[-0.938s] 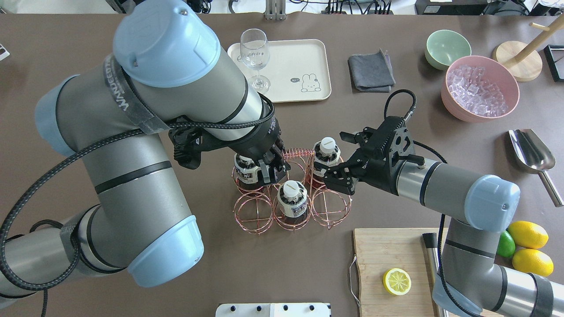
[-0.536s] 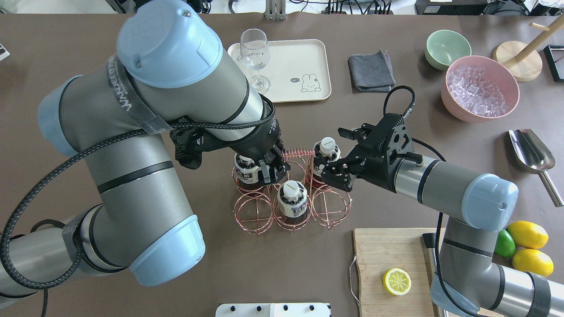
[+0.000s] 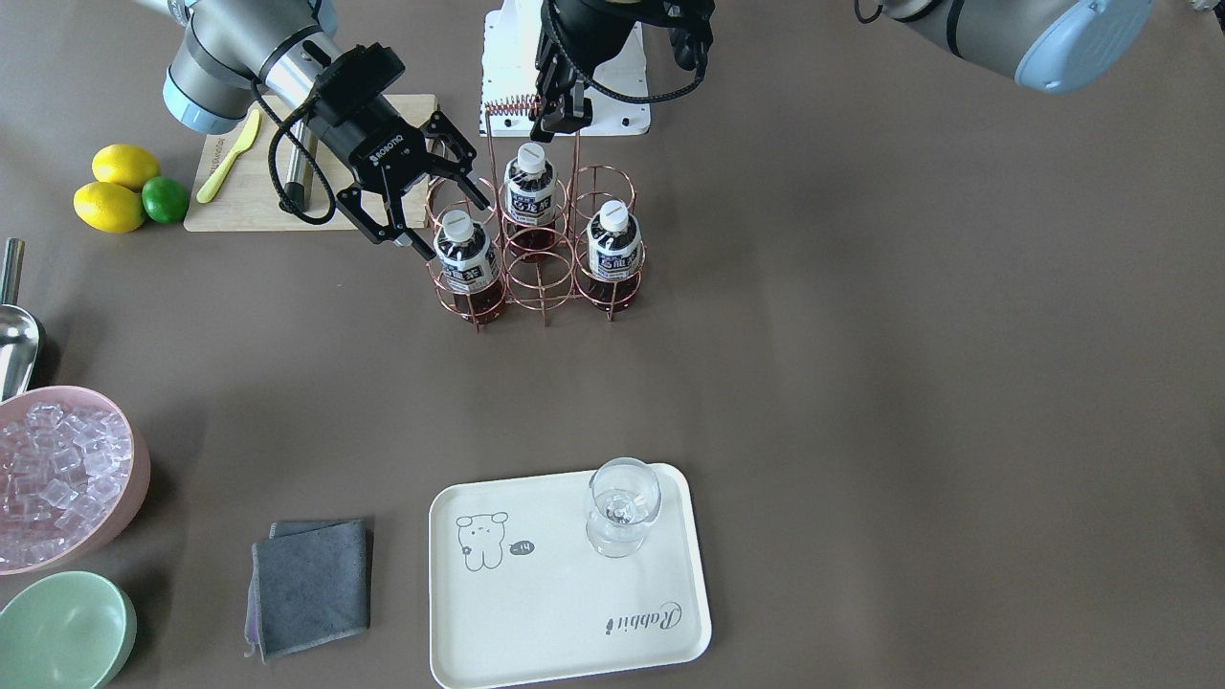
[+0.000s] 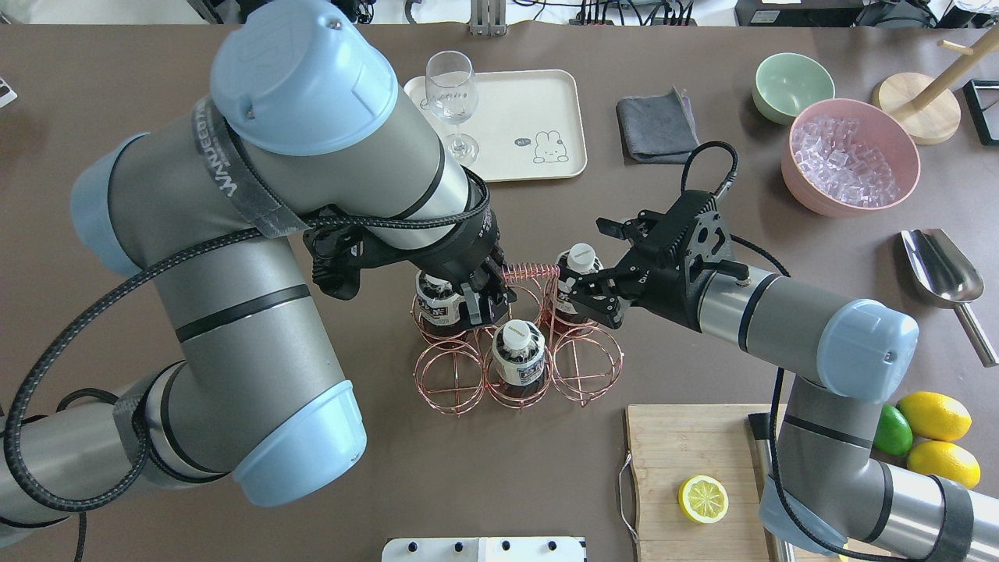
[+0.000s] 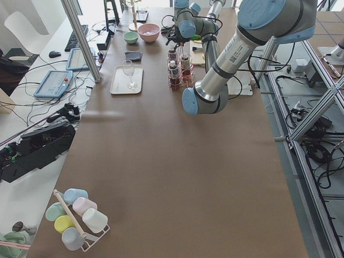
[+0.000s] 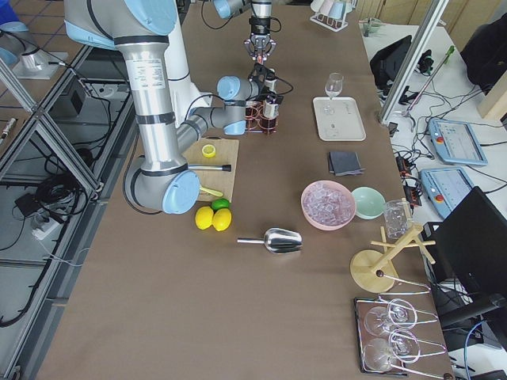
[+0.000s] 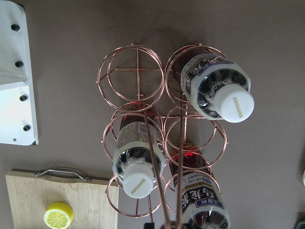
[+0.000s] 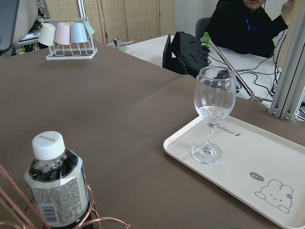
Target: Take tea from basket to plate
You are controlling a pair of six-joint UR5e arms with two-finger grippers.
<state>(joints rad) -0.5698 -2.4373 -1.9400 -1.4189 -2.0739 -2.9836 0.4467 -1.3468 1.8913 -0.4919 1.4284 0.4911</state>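
Note:
Three tea bottles stand in the copper wire basket point(image 4: 584, 367). My right gripper point(image 4: 587, 264) is open, its fingers on either side of the top of the back-right tea point(image 4: 581, 269), also in the front-facing view point(image 3: 462, 258); I cannot tell whether they touch it. My left gripper point(image 4: 485, 300) is shut on the basket's coiled handle point(image 4: 531, 272). The other two bottles point(image 4: 519, 351) point(image 4: 435, 306) stand in their cells. The cream plate point(image 4: 538, 101) lies at the back and carries a wine glass point(image 4: 453, 97).
A grey cloth point(image 4: 657, 125), a green bowl point(image 4: 792, 84) and a pink bowl of ice point(image 4: 851, 156) are at the back right. A cutting board point(image 4: 687, 453) with a lemon half, a metal scoop point(image 4: 944, 273) and lemons point(image 4: 936, 414) are on the right.
My right gripper has moved left and a little further back, so its open fingers now sit around the back-right bottle's top. The left arm has barely moved.

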